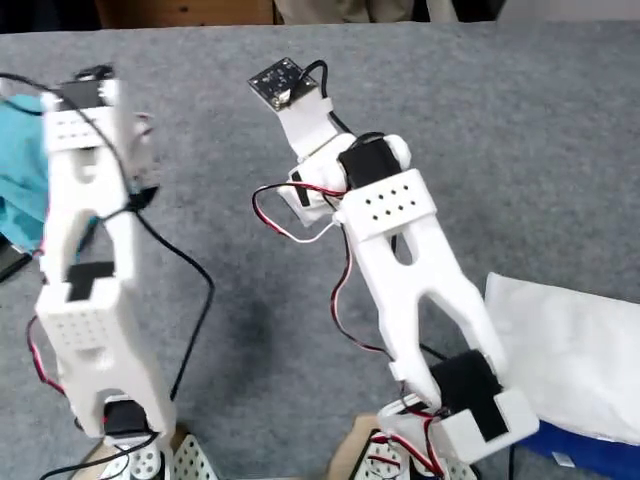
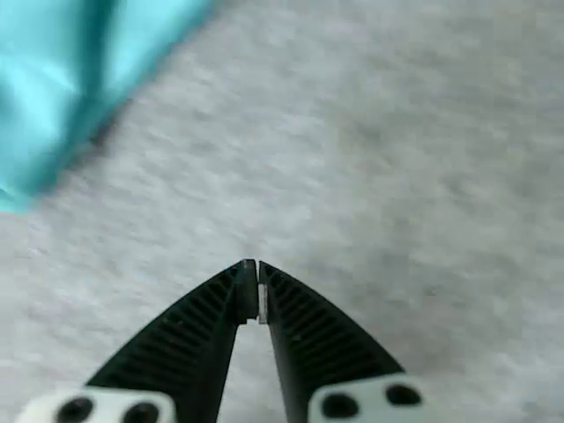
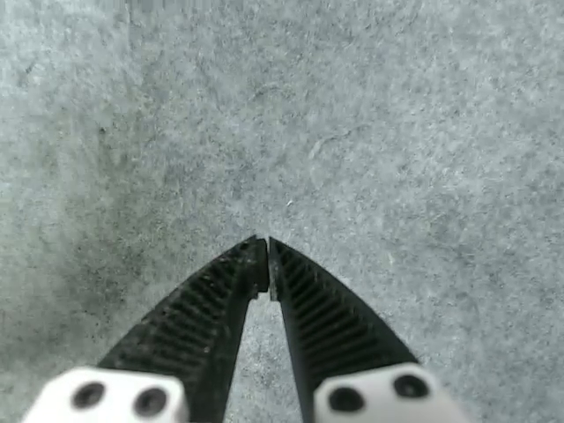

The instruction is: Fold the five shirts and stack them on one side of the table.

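- Lying bunched at the table's [image 1: 500, 120] far left edge, well left of the right arm [image 1: 410, 260], is a teal shirt [image 1: 20, 170]. It looks light, limp and slippery, so a pinch at a hem or shoulder edge should work best. Its long axis cannot be told.
- The left gripper [image 2: 256, 286] is left of the right arm, near the teal shirt. Its fingers are pressed together, holding nothing.
- The right gripper [image 3: 267, 256], at the right arm's far end, is likewise closed and empty over bare grey felt.
- A white shirt [image 1: 570, 350] lies folded flat just right of the right arm's base. It looks soft, and its long axis seems to run sideways. It rests on blue cloth [image 1: 590, 455], probably another shirt.
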Available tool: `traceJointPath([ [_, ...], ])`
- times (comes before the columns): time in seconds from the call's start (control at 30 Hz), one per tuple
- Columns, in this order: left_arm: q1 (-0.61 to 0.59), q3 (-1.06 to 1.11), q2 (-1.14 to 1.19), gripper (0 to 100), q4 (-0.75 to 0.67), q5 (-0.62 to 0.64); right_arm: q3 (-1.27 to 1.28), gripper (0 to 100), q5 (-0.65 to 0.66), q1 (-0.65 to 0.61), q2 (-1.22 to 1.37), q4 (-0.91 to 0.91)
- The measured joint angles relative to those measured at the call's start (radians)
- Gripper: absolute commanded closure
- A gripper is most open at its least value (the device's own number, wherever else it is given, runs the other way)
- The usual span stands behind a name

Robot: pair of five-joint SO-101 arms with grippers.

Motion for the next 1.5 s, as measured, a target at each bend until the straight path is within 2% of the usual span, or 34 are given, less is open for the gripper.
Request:
traceJointPath([
  [0.1,0.087,0.014,-0.117,98,-0.021,0.106,0.005,99.2,0.000,0.000,-0.020,0.000],
  [0.23,0.140,0.055,-0.288,98,-0.061,0.169,0.005,99.3,0.000,0.000,-0.035,0.000],
  [0.37,0.167,0.215,-0.399,98,-0.140,0.224,0.025,99.3,-0.008,0.000,-0.035,-0.002],
  [0.43,0.172,0.330,-0.459,98,-0.187,0.253,0.035,99.1,-0.057,0.000,-0.035,-0.002],
  [0.63,0.267,0.712,-0.689,98,-0.431,0.264,0.037,99.0,-0.221,0.057,-0.035,-0.035],
  [0.8,0.330,1.010,-0.890,98,-0.723,0.264,0.046,99.0,-0.316,0.072,-0.035,-0.072],
  [0.93,0.371,1.155,-0.990,98,-0.873,0.264,0.049,99.0,-0.393,0.077,-0.035,-0.109],
  [1.17,0.376,1.174,-1.034,98,-0.916,0.265,0.072,99.1,-0.477,0.080,-0.035,-0.193],
  [1.5,0.376,1.180,-1.034,98,-0.916,0.265,0.072,99.1,-0.479,0.080,-0.035,-0.199],
])
